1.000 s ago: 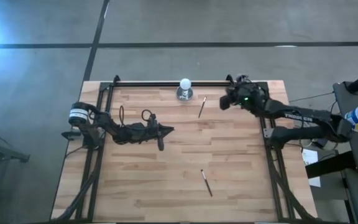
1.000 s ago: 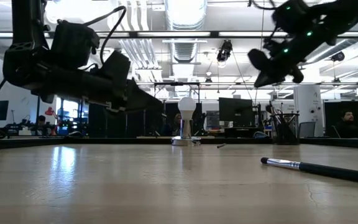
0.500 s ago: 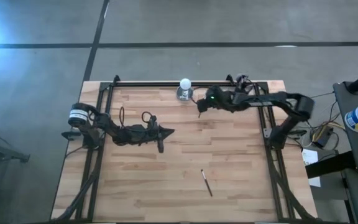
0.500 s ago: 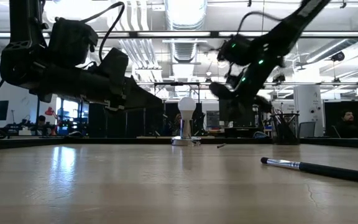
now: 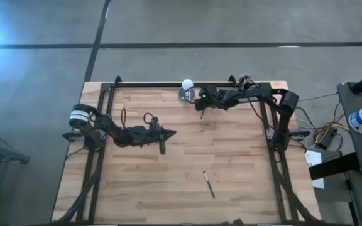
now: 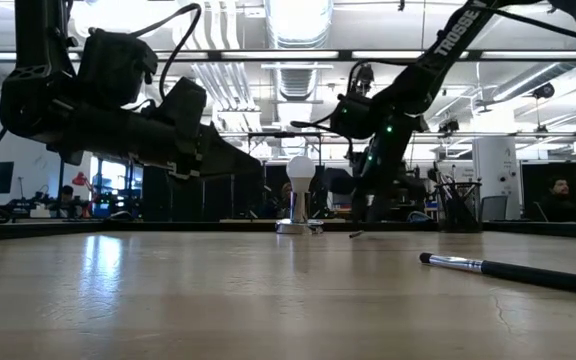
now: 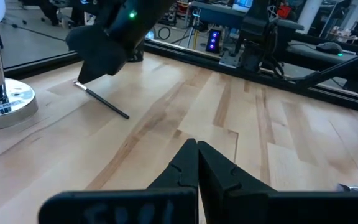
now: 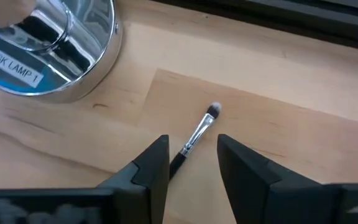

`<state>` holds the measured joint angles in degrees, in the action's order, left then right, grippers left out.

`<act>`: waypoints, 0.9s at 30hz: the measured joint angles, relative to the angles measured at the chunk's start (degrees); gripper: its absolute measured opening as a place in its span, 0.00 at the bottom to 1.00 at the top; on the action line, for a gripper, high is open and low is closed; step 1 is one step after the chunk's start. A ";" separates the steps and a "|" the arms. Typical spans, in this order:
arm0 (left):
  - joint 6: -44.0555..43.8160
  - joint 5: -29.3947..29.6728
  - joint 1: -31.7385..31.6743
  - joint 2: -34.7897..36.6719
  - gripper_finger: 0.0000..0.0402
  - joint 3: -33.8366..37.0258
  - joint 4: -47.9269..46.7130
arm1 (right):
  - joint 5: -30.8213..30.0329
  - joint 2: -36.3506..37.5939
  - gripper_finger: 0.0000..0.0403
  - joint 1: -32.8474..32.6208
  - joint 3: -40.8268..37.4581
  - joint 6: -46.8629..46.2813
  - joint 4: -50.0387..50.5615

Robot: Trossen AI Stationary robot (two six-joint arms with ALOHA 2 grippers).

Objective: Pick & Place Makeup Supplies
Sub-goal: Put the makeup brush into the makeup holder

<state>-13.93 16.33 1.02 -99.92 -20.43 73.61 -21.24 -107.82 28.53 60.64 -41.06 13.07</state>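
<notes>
Right now the right gripper [image 8: 192,158] hangs open and empty astride the slim dark-handled, silver-ferruled makeup brush [image 8: 196,138] lying mid-frame on the pale wooden table [image 8: 303,143]; it should drop squarely before closing, clear of the chrome lamp base [image 8: 55,50].

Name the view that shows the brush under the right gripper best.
Right wrist view: the brush lies sharp between the open right gripper. The left wrist view shows it smaller, the low view a speck, the high view mostly hides it.
</notes>
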 joint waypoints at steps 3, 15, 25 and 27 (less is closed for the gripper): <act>0.00 -0.09 0.00 0.00 0.00 0.00 -0.05 | -1.22 -0.98 0.31 -0.02 0.35 -0.57 0.01; -1.19 -0.18 0.00 0.00 0.00 0.00 -0.03 | -2.60 -4.59 0.18 -0.91 0.29 0.67 -0.87; -5.57 0.97 0.00 0.00 0.00 0.00 -1.05 | 0.21 0.02 0.05 -4.61 -4.57 10.43 -0.79; -5.45 1.38 0.00 0.00 0.00 0.00 -0.91 | 0.94 1.45 0.03 -5.31 -6.85 11.50 -2.66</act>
<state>-19.38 17.71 1.02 -99.92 -20.43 72.70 -20.30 -106.36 23.22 53.79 -29.56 10.41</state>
